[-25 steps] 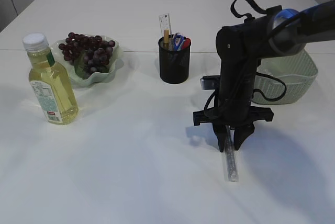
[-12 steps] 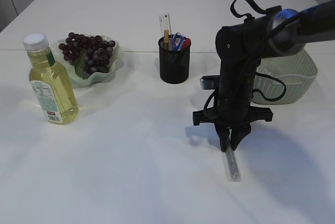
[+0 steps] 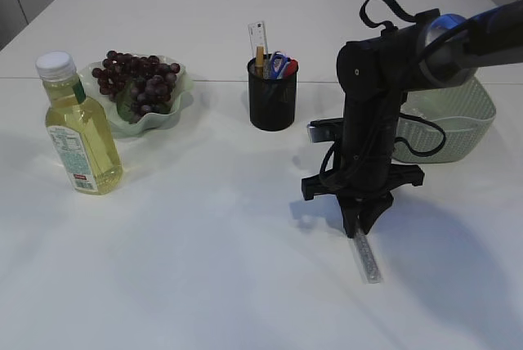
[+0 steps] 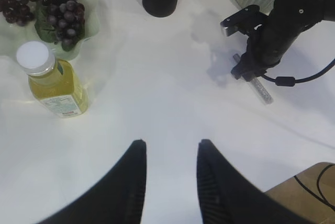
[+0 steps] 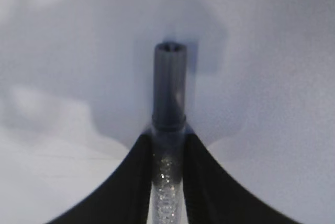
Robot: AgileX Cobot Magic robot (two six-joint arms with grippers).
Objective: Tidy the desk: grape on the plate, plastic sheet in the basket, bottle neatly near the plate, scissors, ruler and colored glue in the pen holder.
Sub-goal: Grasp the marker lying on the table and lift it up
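The right pincer (image 3: 363,226) pinches the glitter glue tube (image 3: 365,256), which lies on the white surface (image 3: 204,268). The pen holder (image 3: 272,93) stands at its 11 o'clock. The left pincer (image 4: 167,153) hovers open, holding nothing.

Lower left & centre of the surface (image 3: 221,268) lie bare. Bottle (image 3: 78,125), grape plate (image 3: 167,117), pen holder (image 3: 271,96) & basket (image 3: 470,125) line the upper part; right arm (image 3: 372,113) blocks centre-right.
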